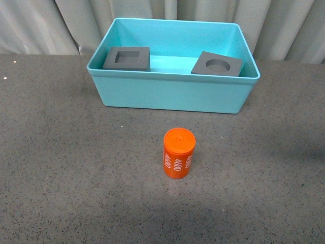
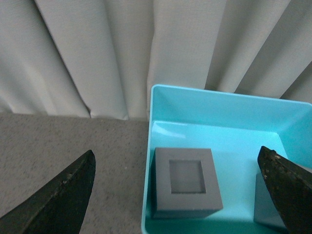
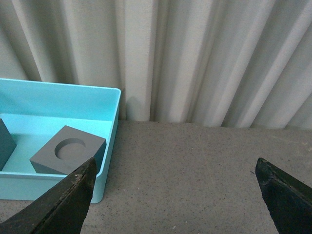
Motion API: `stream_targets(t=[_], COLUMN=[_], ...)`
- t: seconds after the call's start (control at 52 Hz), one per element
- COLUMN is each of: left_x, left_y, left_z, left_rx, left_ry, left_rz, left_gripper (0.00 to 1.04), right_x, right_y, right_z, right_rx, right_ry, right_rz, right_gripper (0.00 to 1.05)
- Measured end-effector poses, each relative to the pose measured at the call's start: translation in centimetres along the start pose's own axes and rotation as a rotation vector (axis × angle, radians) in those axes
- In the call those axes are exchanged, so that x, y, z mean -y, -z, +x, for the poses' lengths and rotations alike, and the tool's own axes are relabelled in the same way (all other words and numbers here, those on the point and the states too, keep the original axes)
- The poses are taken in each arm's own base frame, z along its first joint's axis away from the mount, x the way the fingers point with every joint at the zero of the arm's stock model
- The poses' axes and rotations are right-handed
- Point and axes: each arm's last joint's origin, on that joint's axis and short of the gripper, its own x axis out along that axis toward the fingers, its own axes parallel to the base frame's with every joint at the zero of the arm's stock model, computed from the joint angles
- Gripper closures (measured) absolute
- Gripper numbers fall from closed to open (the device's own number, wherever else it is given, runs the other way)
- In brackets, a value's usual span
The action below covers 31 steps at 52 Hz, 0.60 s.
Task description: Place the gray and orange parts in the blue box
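Note:
The blue box [image 1: 167, 96] stands at the back of the table. Inside it at the left lies the gray cube with a square recess [image 1: 127, 58]; at the right lies the gray cube with a round recess [image 1: 217, 64]. The orange cylinder [image 1: 179, 153] marked "4680" stands upright on the table in front of the box. Neither arm shows in the front view. My left gripper [image 2: 178, 195] is open, facing the square-recess cube [image 2: 186, 182] and the box's wall [image 2: 148, 161]. My right gripper [image 3: 175, 195] is open over bare table, beside the box [image 3: 109, 146] holding the round-recess cube [image 3: 68, 155].
A pale pleated curtain [image 1: 51, 25] hangs behind the table. The dark speckled tabletop [image 1: 66, 168] stretches around the cylinder on all sides.

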Motion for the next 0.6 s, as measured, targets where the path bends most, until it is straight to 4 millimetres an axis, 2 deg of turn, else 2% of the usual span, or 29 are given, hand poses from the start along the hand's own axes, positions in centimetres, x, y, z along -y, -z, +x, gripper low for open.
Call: stream_targets(t=[0.115,0.25,0.308,0.442,0.596], left_x=[-2.0,-4.0,-5.0,-6.2,-7.4], left_y=[2.3,4.3,4.9,6.3,8.1], left_z=[-3.0,-6.2,-7.9,-10.1,-12.7], left_rx=[0.019,0.236,0.297,0.3,0.291], left_ry=[-0.064,0.003,0.003,-0.001,-0.001], left_rz=[-0.015,0.055,0.081,0.105,0.115], left_gripper=[0.08,0.3,0.42,0.66,1.0], right_x=[0.0,0.0,0.0,0.0,0.0], right_y=[0.0,0.0,0.0,0.0,0.0], right_z=[0.0,0.0,0.0,0.0,0.0], right_rx=[0.0,0.0,-0.001,0.0,0.0], right_ry=[0.0,0.001,0.0,0.0,0.0], right_rz=[0.0,0.0,0.0,0.0,0.0], right_gripper=[0.1,0.1,0.1,0.1,0.1])
